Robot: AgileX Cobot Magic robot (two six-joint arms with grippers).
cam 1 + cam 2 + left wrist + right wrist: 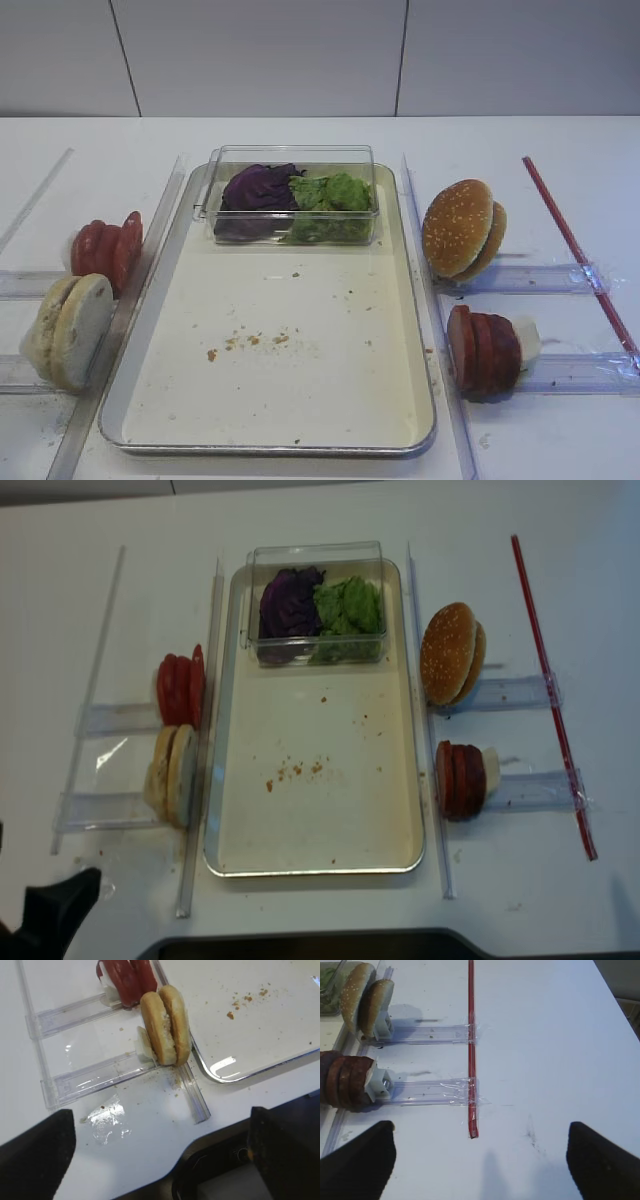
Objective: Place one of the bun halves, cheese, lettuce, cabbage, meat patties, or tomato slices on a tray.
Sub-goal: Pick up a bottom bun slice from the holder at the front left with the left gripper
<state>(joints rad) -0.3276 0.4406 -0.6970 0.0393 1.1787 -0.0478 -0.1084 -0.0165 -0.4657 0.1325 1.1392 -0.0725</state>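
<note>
On the left side of the white table [300, 135], the bun halves [165, 1025] stand on edge in a clear rack, just beside the tray [420, 420]. Both left gripper [162, 1160] fingers [37, 1155] are spread wide, holding nothing, and the buns sit up ahead, well apart from them. Tomato slices [105, 250] stand behind the buns. At the tray's far end, a clear box [292, 195] holds purple cabbage [258, 188] and green lettuce [328, 192]. Over on the right are a seeded bun [460, 228] and meat patties [482, 350]. With its fingers wide too, the right gripper [480, 1165] hangs over bare table near a red strip [471, 1050].
</note>
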